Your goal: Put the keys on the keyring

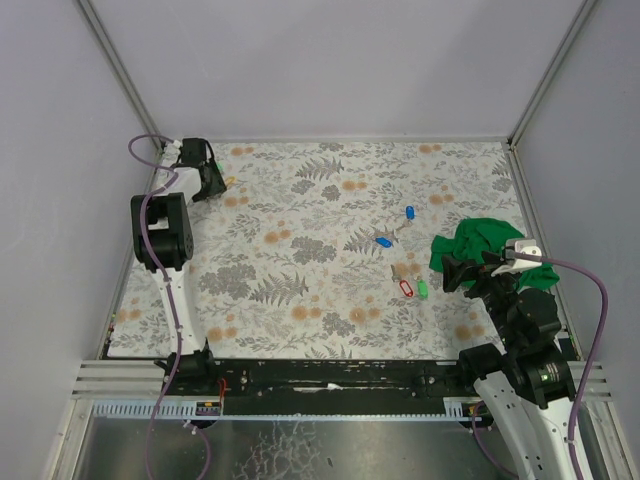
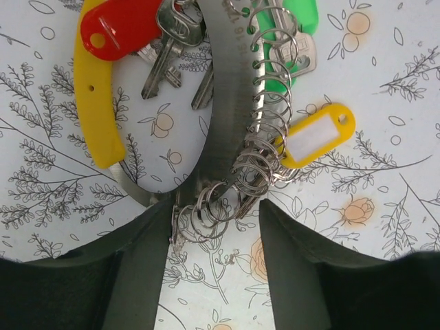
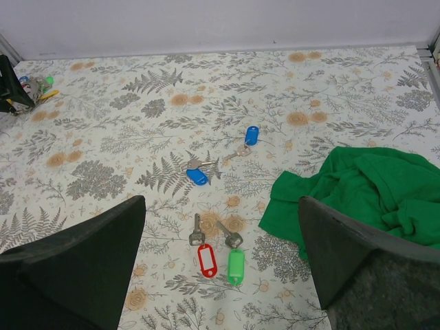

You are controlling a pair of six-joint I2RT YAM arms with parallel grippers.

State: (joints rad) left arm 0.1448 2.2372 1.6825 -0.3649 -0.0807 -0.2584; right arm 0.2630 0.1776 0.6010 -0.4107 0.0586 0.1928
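**A:** Where's the keyring point(image 2: 223, 89)?

**B:** In the far left corner of the table point(image 1: 300, 200), lying flat. The left gripper point(image 2: 216, 213) is over it, fingers apart on either side of its near end, and I can't see them pinching. It's a stiff steel band with a yellow sleeve point(image 2: 96, 103) and a crowd of small split rings point(image 2: 265, 124). I'd judge it light but slick and jangly, so take the bare band, not the loose rings.

**A:** And the keys?

**B:** Mid-table, well apart from the ring. There are two blue-tagged keys point(image 3: 251, 134), and nearer the arms a red-tagged key point(image 3: 207, 260) just beside a green-tagged key point(image 3: 236, 266). They're thin and flat, likely hard to pinch off the table, so the plastic tag is the thicker hold.

**A:** Further right?

**B:** A green cloth point(image 3: 371, 185), soft and heaped. The right gripper point(image 3: 220, 206) hovers near it, fingers wide apart and empty.

**A:** Any writing?

**B:** None I can read, and the label window on the yellow tag point(image 2: 315, 136) is blank
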